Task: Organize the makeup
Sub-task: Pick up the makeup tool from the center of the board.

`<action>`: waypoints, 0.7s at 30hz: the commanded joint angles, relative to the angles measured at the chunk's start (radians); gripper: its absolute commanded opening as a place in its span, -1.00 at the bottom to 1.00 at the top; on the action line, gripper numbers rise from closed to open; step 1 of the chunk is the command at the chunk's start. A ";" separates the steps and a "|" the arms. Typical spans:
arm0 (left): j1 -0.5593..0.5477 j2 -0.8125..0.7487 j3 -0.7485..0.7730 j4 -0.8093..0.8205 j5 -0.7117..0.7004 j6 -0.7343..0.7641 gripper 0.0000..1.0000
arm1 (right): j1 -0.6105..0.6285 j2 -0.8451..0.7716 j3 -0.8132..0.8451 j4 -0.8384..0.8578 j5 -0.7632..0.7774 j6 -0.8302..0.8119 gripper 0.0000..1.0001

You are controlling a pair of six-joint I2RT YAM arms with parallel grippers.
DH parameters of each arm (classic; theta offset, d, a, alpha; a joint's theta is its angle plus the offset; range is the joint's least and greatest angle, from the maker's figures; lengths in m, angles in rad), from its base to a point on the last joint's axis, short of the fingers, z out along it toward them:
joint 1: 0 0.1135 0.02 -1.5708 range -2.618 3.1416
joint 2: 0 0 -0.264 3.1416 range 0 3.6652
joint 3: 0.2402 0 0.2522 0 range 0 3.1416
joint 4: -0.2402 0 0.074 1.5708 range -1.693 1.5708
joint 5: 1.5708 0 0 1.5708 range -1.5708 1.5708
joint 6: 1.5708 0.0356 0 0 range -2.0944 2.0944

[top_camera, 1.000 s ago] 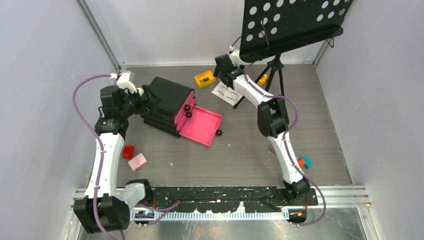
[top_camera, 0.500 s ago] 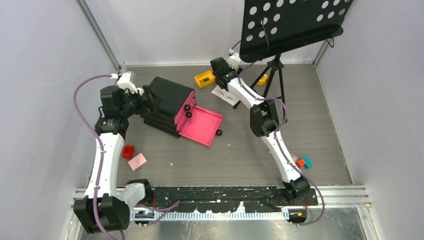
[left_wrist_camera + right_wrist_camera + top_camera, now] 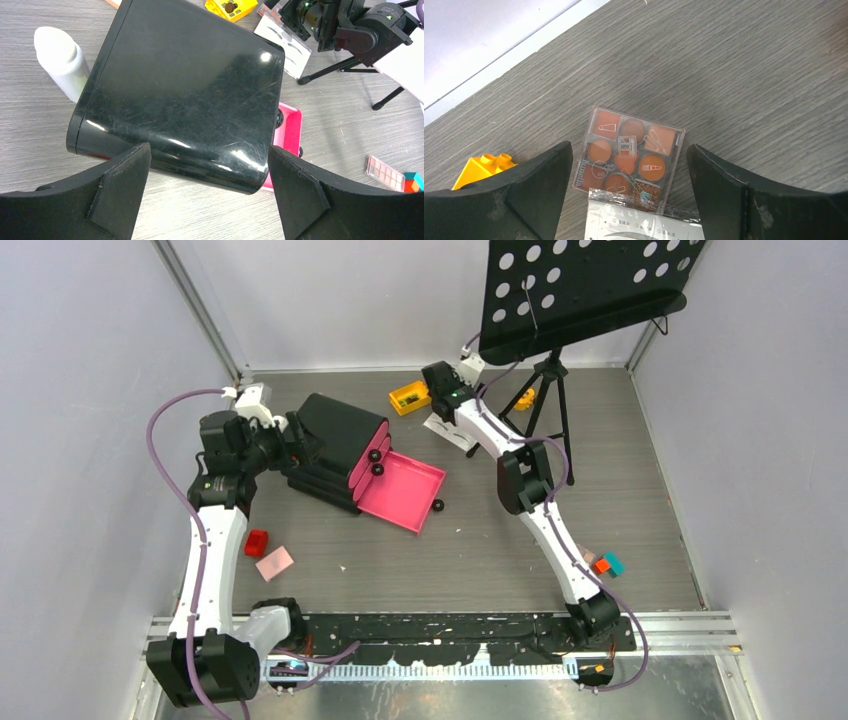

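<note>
Brown palette (image 3: pixel 624 145) flat on desk (image 3: pixel 749 75) below right hand (image 3: pixel 628 150), hand wide, nothing held | left hand (image 3: pixel 207 152) wide, facing black chest (image 3: pixel 185 85) | white bottle (image 3: pixel 62 60) just beside chest

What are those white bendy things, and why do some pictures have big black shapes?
They are two robot arms on a table. One camera looks down from above; two ride on the wrists, so the black shapes are each arm's own fingers. The left gripper is open, facing a black chest and the white bottle beside it; the chest's pink drawer is out. The right gripper is open above an orange palette, near a yellow block. Nothing is held.
</note>
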 commanded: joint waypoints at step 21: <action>-0.004 -0.009 0.048 -0.011 0.004 0.016 0.78 | -0.070 0.052 0.086 -0.197 -0.292 0.200 0.28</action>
